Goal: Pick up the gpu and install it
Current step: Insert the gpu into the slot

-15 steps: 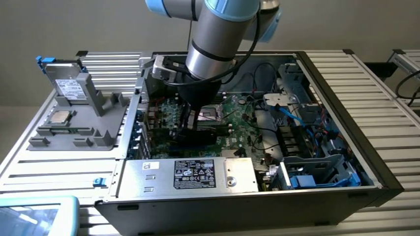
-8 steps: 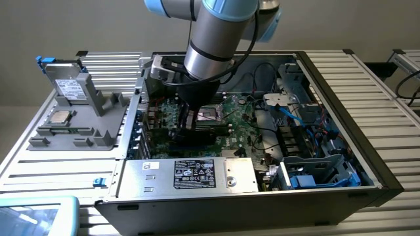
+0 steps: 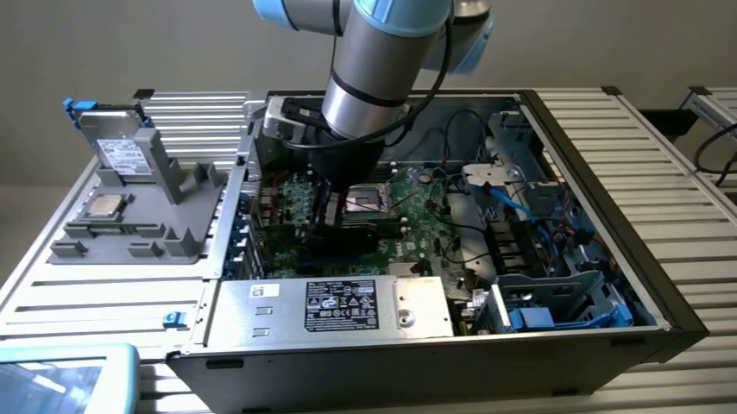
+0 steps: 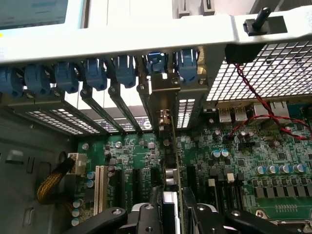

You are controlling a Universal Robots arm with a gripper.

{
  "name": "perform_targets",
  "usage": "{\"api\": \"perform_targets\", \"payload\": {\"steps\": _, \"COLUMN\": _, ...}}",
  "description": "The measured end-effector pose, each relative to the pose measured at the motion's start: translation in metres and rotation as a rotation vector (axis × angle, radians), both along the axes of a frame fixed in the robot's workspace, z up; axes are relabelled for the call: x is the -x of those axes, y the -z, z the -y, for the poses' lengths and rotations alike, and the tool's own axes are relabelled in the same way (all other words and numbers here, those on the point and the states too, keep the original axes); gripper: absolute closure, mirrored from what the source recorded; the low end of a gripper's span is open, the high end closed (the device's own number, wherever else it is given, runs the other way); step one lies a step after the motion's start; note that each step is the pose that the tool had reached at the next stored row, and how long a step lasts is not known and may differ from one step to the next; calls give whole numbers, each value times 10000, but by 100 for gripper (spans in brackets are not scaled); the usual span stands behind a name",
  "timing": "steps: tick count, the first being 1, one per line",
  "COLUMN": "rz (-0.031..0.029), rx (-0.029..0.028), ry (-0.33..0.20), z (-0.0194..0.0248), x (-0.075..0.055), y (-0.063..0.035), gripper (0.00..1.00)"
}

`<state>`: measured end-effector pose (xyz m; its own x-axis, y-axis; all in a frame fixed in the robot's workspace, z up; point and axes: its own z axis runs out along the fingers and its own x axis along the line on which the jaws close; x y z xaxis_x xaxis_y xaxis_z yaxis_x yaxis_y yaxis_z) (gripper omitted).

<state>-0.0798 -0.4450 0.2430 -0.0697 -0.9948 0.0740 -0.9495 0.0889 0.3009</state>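
here the gripper point(image 4: 173, 214) pinches the upright gpu point(image 4: 171, 146) between its fingers point(image 4: 148, 219).

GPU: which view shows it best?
The wrist view: the gpu stands edge-on between the gripper fingers, bracket at the rear slots. In the exterior view the arm hides most of it.

Black label point(image 3: 341, 304) on power supply point(image 3: 334, 309): print too small to read; nothing else legible.
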Motion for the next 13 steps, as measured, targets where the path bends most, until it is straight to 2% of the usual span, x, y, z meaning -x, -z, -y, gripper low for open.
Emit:
{"api": "perform_targets", "payload": {"steps": 7, "rz": -3, "rx": 6, "ry": 1, "z": 10, "x": -93, "y": -2, "gripper": 72}}
{"api": "perform_targets", "payload": {"steps": 13, "rz": -3, "rx": -5, "ry": 1, "z": 12, "x": -82, "y": 0, "gripper": 72}}
